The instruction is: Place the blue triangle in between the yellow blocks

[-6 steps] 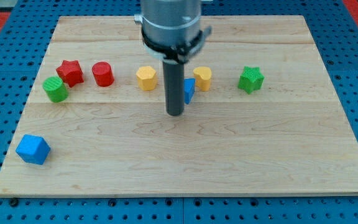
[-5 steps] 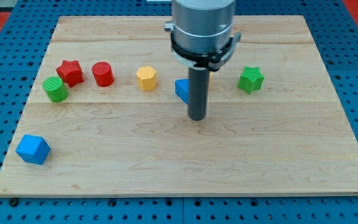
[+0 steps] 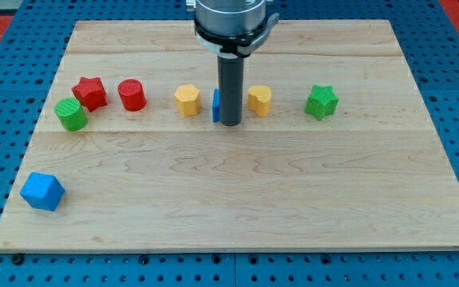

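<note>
Since the earlier frames your rod has swung back toward the view's left and up, and my tip [image 3: 229, 123] now stands in the gap between the two yellow blocks, right against the blue triangle [image 3: 215, 106], which has been carried left with it. You can see only a thin blue sliver of that triangle at the rod's left edge; the rod hides the rest, so its exact pose cannot be told. It lies between the yellow hexagon-like block [image 3: 187, 100] on the view's left and the yellow heart-like block [image 3: 259, 100] on the view's right, roughly in line with both. This arm has no jaws and grasps nothing; it only pushes. Around you, the red cylinder [image 3: 132, 95], red star [image 3: 90, 92] and green block [image 3: 72, 115] sit well off to the left, the green star [image 3: 322, 102] lies to the right, and a blue cube [image 3: 42, 191] rests near the wooden board [image 3: 253, 199]'s lower left corner.
</note>
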You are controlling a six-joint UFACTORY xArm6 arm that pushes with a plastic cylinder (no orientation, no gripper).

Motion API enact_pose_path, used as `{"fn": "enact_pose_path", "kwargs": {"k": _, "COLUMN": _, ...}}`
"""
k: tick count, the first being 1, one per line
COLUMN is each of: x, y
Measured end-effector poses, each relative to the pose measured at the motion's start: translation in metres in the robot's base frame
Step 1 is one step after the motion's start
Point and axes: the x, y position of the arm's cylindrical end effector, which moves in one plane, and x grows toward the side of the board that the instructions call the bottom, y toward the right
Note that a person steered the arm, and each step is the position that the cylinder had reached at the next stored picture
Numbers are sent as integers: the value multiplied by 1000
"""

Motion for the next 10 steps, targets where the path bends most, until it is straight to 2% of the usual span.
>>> {"fn": "enact_pose_path", "kwargs": {"k": 4, "x": -8, "y": -1}}
{"fn": "enact_pose_path", "kwargs": {"k": 5, "x": 15, "y": -11}}
{"fn": "enact_pose_path", "kwargs": {"k": 6, "x": 47, "y": -97}}
{"fn": "enact_pose_path", "kwargs": {"k": 7, "x": 61, "y": -237}}
{"fn": "enact_pose_path", "kwargs": {"k": 8, "x": 62, "y": -295}}
{"fn": "enact_pose_path", "kwargs": {"k": 10, "x": -1, "y": -272}}
